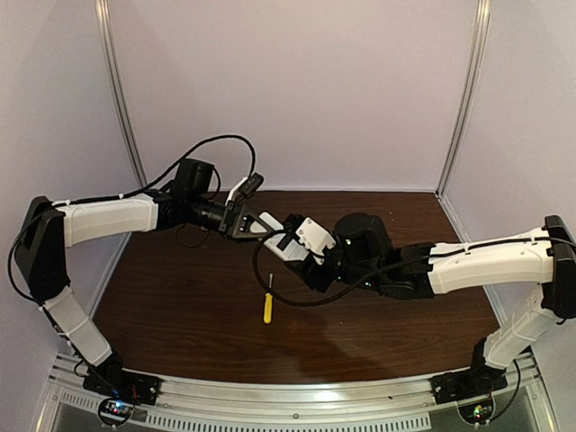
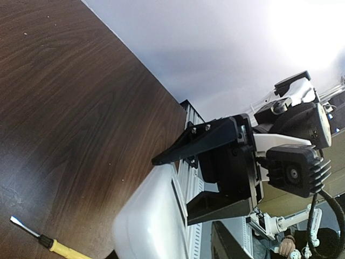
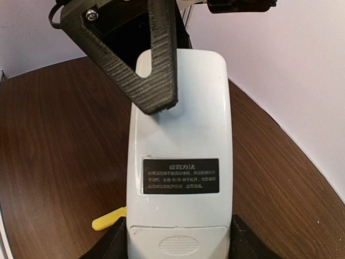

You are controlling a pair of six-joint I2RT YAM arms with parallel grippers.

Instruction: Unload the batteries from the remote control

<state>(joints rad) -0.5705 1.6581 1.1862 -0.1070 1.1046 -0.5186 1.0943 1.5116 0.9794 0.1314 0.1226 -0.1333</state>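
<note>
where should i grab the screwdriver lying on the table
The screwdriver lies flat on the table, so come from straight above and close the jaws across its yellow handle, which is thicker than the thin shaft.

We are in a robotics lab test cell: a dark wood-grain table is boxed in by plain pale wall panels on slim aluminium posts. A ribbed aluminium rail along its near edge carries a white-and-black left arm and its twin right arm.
</note>
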